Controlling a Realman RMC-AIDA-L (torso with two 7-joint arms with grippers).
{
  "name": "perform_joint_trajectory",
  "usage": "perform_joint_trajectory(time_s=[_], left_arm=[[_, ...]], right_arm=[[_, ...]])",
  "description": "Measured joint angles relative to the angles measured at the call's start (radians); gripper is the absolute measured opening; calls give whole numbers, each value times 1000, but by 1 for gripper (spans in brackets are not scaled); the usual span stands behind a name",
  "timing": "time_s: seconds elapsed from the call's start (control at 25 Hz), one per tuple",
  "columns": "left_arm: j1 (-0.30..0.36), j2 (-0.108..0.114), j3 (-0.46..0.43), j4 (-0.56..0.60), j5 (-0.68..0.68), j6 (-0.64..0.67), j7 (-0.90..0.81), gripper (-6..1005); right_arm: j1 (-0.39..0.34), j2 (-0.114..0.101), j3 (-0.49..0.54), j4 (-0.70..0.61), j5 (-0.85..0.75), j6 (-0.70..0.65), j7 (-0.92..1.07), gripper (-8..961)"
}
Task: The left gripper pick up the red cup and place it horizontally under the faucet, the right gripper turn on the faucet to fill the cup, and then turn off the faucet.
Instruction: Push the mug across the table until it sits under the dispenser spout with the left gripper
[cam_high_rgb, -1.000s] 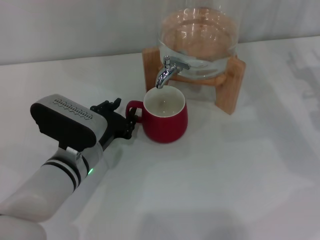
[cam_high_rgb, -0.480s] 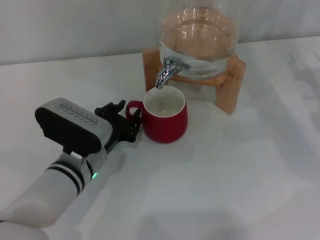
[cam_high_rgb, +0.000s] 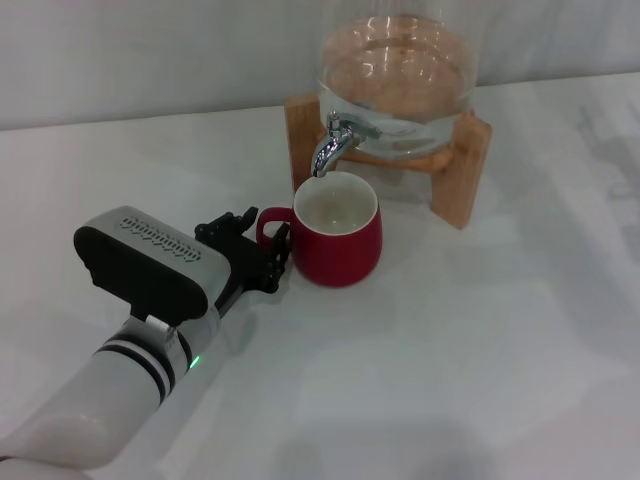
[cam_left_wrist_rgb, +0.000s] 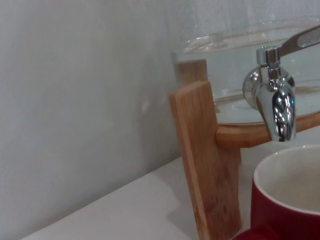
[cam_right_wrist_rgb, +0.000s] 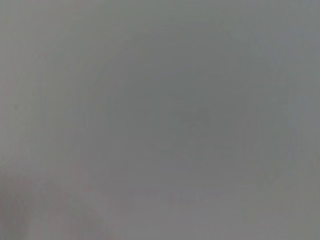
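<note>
The red cup (cam_high_rgb: 340, 240) stands upright on the white table, its white inside showing and its loop handle toward my left arm. The chrome faucet (cam_high_rgb: 335, 145) hangs just above the far left part of the cup's rim. My left gripper (cam_high_rgb: 258, 243) is at the handle, black fingers on either side of it, part open. In the left wrist view the faucet (cam_left_wrist_rgb: 277, 107) sits close above the red cup (cam_left_wrist_rgb: 287, 200). My right gripper is out of view, and the right wrist view shows only plain grey.
A clear glass dispenser jar (cam_high_rgb: 400, 75) holding water rests on a wooden stand (cam_high_rgb: 465, 175) at the back of the table. One stand leg (cam_left_wrist_rgb: 202, 160) rises right beside the cup. A pale wall runs behind.
My left arm has slid forward and right, and the cup has moved with it, a little right.
</note>
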Motion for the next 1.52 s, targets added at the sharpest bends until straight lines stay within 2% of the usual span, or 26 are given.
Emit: perform_joint_trajectory(time_s=[0.52,0.8,1.52], left_arm=[[29,0,-4,16,-2,1,23,415],[77,0,-53,54,-1,2,103,415],[93,1,-72,61,-1,2,119,414]], right_arm=[[1,-3,0,0,0,-2,-3,702],[2,-3,0,0,0,-3,-3,702],[2,-2,0,8,0,-5,-5,702]])
